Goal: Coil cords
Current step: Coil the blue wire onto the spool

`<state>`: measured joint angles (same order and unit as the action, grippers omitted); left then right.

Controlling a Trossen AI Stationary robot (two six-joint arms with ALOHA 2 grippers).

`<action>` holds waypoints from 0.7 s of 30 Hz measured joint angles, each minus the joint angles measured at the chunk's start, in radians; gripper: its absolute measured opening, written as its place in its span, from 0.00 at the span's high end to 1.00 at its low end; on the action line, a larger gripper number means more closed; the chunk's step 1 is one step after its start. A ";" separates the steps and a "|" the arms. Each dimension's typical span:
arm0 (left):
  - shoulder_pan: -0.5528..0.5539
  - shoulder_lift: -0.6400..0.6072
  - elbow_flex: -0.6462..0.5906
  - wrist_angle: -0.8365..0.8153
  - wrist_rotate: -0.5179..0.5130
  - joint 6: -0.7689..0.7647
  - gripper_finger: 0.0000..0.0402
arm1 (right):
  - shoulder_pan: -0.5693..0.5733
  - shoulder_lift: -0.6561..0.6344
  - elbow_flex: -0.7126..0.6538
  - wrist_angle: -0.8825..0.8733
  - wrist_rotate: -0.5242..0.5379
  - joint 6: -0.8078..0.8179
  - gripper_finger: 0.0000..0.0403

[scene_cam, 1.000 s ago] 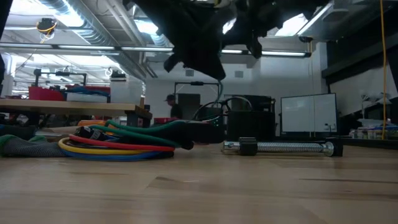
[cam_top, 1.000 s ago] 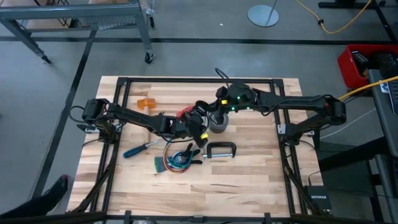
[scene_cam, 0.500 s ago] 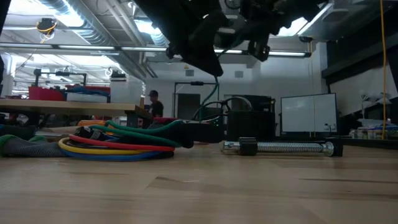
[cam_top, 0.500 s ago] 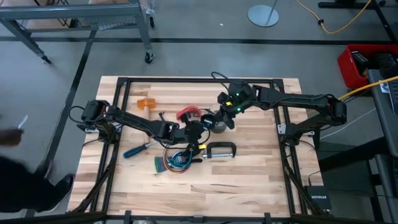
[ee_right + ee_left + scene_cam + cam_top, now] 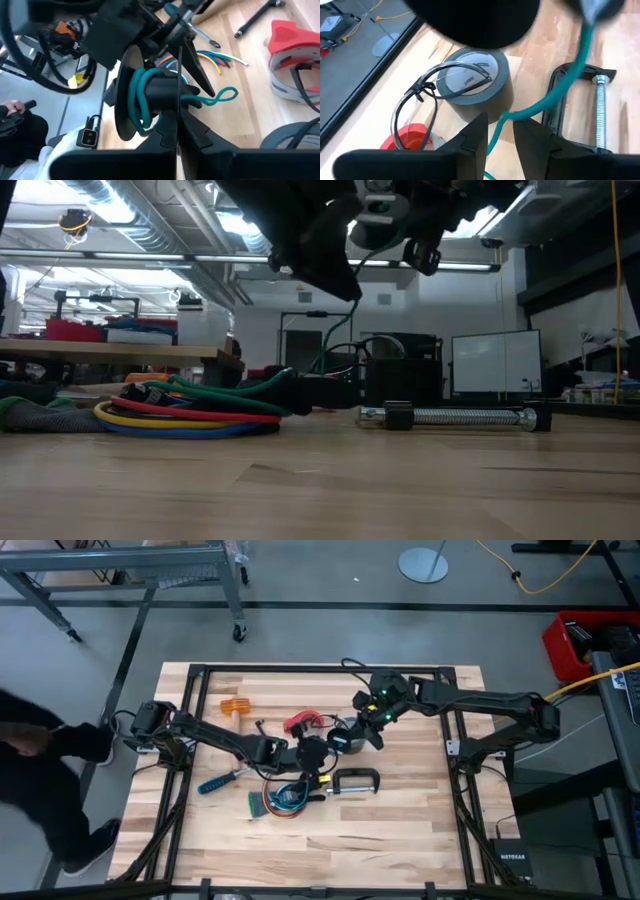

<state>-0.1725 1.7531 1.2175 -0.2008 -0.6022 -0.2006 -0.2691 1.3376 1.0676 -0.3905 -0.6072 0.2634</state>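
Note:
A thin green cord (image 5: pixel 555 90) runs from the table up between the two fingers of my left gripper (image 5: pixel 500 145), which stands open above the table's middle (image 5: pixel 322 752). From there the cord leads on to my right gripper (image 5: pixel 178 125), shut, just right of it (image 5: pixel 354 730). The looped multicoloured bundle (image 5: pixel 285 798) lies flat on the table near the left gripper. A small red piece (image 5: pixel 300 723) lies beyond it. My left gripper has the green cord (image 5: pixel 496 131) running through the gap between its fingers; whether a finger touches it I cannot tell. My right gripper carries the green cord in several turns (image 5: pixel 142 97) wound round a black spool, held above the table. A short looped end (image 5: pixel 222 95) sticks out to one side.
A grey tape roll (image 5: pixel 345 740) with safety glasses (image 5: pixel 427 92) on it stands under the grippers. A C-clamp (image 5: pixel 355 780) lies near them, with a blue screwdriver (image 5: pixel 222 780) and an orange piece (image 5: pixel 233 706) to the left. A person (image 5: pixel 40 770) stands at the table's left.
My right gripper has shifted a little and turned. In the low view the green cord now rises from the table to the grippers. A person has walked in at the left.

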 joint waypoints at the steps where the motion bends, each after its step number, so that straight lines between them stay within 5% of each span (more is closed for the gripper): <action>1: -0.001 0.000 0.000 0.000 0.000 0.001 0.78 | 0.000 -0.006 0.000 -0.001 -0.005 0.000 0.99; 21: 0.003 0.000 0.000 -0.006 0.010 -0.063 0.76 | 0.000 -0.172 -0.001 -0.017 0.050 -0.011 0.99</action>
<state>-0.1696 1.7531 1.2175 -0.2066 -0.5926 -0.2636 -0.2687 1.1653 1.0664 -0.4080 -0.5567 0.2528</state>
